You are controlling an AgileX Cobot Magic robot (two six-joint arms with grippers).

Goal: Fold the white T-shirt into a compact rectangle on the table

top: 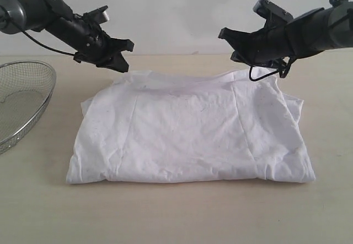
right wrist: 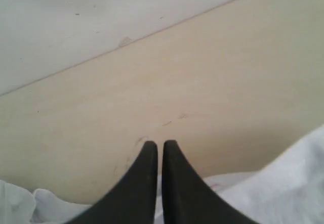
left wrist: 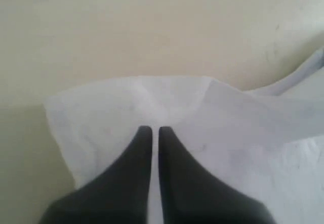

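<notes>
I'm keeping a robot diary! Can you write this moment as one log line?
white T-shirt: partly folded, flat on table | left gripper: jaws shut, by far-left corner | right gripper: jaws shut, by far-right corner

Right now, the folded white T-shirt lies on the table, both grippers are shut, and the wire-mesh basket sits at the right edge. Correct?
No: the wire-mesh basket sits at the left edge, as the exterior view shows. The folded white T-shirt does lie on the table, and the left gripper and right gripper are shut.
</notes>
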